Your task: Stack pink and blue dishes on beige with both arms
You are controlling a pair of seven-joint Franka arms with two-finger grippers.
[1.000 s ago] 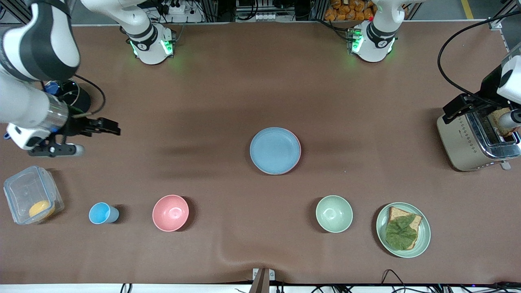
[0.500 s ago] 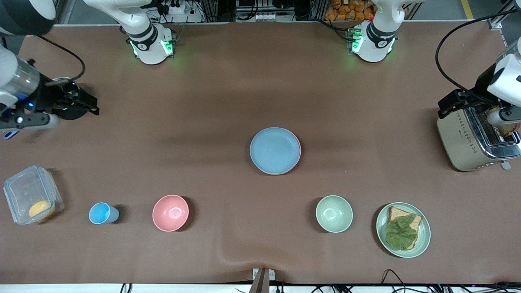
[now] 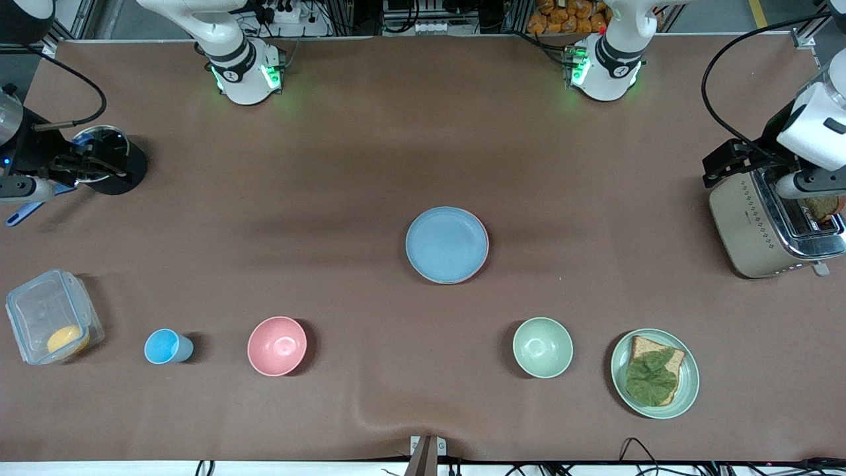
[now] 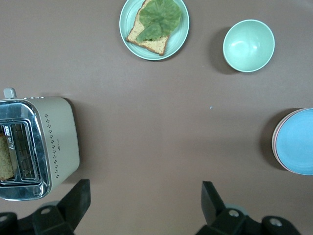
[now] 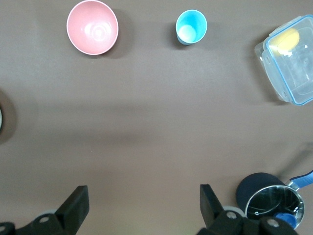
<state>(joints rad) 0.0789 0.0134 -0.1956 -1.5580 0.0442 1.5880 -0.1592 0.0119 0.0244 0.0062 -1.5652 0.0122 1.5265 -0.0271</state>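
The light blue plate [image 3: 447,244] lies flat at the middle of the table, on top of a stack. A thin pale pink rim [image 3: 488,250] shows under its edge. The stack also shows at the edge of the left wrist view, with the blue plate [image 4: 299,142] over a pinkish rim [image 4: 274,143]. I cannot make out the beige plate; it is hidden underneath. My left gripper [image 3: 720,166] [image 4: 145,190] hangs open and empty beside the toaster. At the right arm's end, my right gripper [image 3: 106,164] [image 5: 145,192] is open and empty by the black pot.
A toaster [image 3: 773,225] stands at the left arm's end and a black pot [image 3: 109,165] at the right arm's end. Nearer the front camera stand a clear box [image 3: 49,317], blue cup [image 3: 165,346], pink bowl [image 3: 277,346], green bowl [image 3: 542,347] and green plate with bread [image 3: 654,373].
The right gripper has drawn back to the black pot. The left gripper has shifted slightly away from the front camera by the toaster. The plates have not moved.
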